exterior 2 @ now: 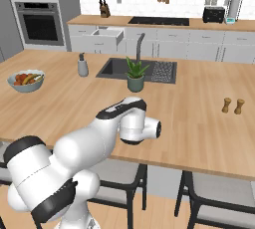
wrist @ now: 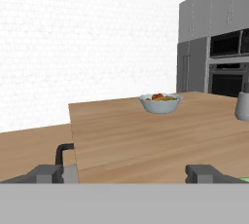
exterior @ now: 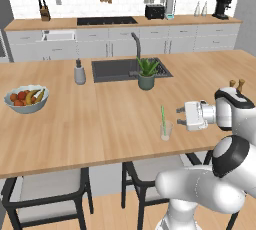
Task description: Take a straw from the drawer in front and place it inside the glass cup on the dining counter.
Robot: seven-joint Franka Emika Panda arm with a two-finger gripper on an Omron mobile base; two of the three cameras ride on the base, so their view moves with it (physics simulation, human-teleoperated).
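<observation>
Straw [exterior: 162,116] upright in glass cup [exterior: 166,130], gripper [exterior: 179,116] open, level, just beside.

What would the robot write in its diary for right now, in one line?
straw: standing in glass cup | cup: on dining counter, near edge | claw: open, beside cup, holding nothing | drawer: open

The dining counter [exterior: 100,119] is light-brown wood with a visible plank grain and a matt finish; its inset sink [exterior: 117,69] looks dark, matt and smooth; the glass cup [exterior: 166,130] is clear, colourless glass; the straw [exterior: 162,116] reads as smooth green plastic; the fruit bowl [exterior: 26,100] has a pale, glossy glazed look; the canister [exterior: 79,74] is opaque grey and smooth; the chair seats [exterior: 47,184] appear grey and matt on black legs.
</observation>
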